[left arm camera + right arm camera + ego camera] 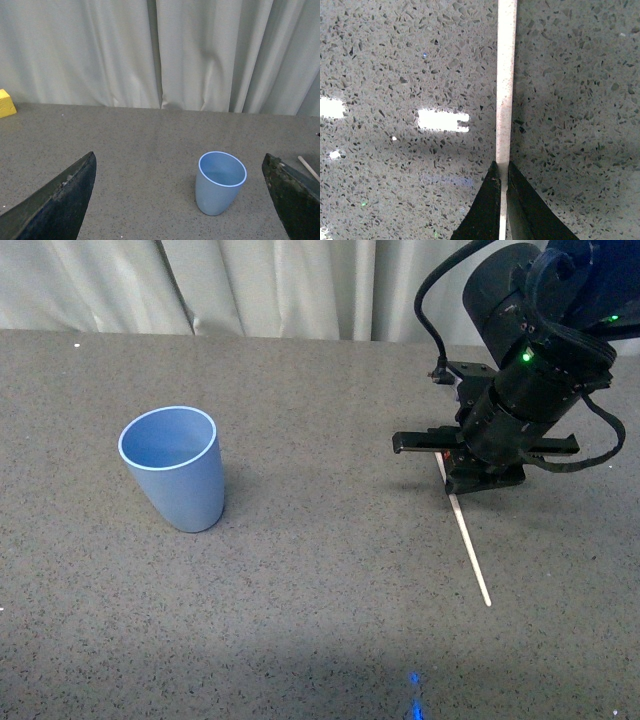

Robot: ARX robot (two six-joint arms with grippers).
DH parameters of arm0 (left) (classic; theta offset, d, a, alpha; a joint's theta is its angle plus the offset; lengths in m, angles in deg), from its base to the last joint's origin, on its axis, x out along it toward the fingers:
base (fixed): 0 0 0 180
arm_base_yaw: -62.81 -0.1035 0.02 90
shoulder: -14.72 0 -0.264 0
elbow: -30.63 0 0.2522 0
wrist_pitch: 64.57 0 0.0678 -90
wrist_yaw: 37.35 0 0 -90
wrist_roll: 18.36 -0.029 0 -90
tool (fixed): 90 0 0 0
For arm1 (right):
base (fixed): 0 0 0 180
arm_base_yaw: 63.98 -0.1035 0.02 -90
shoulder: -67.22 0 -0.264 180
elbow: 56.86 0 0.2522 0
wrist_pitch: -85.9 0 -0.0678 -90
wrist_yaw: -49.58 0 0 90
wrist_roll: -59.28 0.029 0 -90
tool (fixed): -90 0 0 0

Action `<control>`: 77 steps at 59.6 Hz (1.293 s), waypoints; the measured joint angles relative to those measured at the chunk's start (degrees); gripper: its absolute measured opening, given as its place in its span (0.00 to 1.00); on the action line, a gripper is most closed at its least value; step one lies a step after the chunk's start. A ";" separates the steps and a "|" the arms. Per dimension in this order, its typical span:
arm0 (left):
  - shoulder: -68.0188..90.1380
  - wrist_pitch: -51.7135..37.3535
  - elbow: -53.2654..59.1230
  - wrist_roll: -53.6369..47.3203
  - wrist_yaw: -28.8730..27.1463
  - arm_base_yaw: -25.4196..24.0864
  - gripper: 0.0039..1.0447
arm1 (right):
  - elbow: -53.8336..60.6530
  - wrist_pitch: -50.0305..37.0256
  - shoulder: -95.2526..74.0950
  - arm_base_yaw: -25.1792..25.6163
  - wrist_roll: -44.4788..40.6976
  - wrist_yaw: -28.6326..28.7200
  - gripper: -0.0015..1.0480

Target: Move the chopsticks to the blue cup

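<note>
Chopstick (470,545) flat on desk (300,590); my right gripper (502,167) pinched narrow on its far end, ready to lift. Blue cup (175,470) upright, well apart. Left gripper (178,156) wide, empty.

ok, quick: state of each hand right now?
Left hand: open, holding nothing.
Right hand: closed on the chopstick.

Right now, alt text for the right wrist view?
The right gripper pinches a thin, pale cream chopstick between its black jaws; the stick runs straight ahead over a speckled grey stone tabletop with bright glare patches.
</note>
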 joint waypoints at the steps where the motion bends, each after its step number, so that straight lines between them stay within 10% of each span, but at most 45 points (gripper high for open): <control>1: 0.00 0.00 0.00 -0.02 0.00 0.00 0.94 | 1.40 -1.95 0.87 -0.07 -0.24 -0.63 0.01; 32: 0.00 0.00 0.00 -0.02 0.00 0.00 0.94 | 20.31 -69.24 18.23 -10.08 -6.16 19.89 0.01; 77: 0.00 0.00 0.00 0.00 0.00 0.00 0.94 | 9.68 -68.48 4.72 -19.34 -4.76 25.46 0.01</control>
